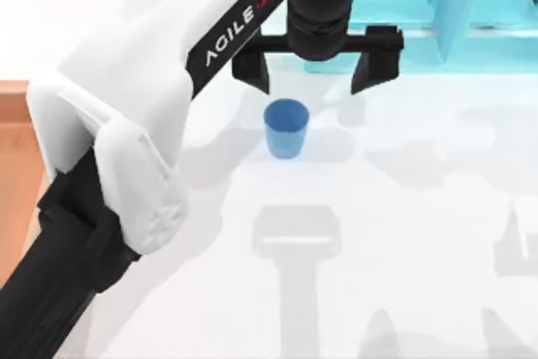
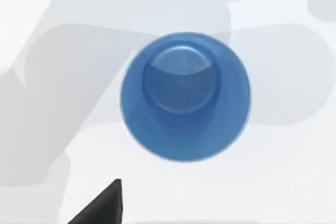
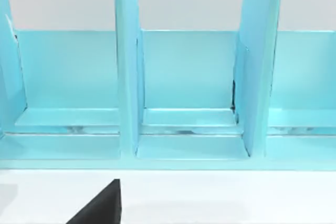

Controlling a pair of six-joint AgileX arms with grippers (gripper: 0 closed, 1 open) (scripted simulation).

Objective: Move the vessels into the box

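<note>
Fingers of the left gripper (image 1: 318, 71) spread wide, at 12 o'clock of the upright blue cup (image 1: 287, 129). Risk: off-centre descent tips it. Right gripper fingers: cannot tell.

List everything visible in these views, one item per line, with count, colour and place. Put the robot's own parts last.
blue cup: one, blue, upright on the table near the top view's middle, mouth open upward; seen from straight above in the left wrist view.
box: one, orange-brown, at the table's far left edge, mostly cut off by the picture's left edge.
shelf unit: one, cyan, with upright dividers, along the table's far edge toward the right.
table: one, white, under everything.
left arm: one, white and black, reaching from the lower left.
left gripper: one, black, fingers spread wide, above and just behind the cup, not touching it.
</note>
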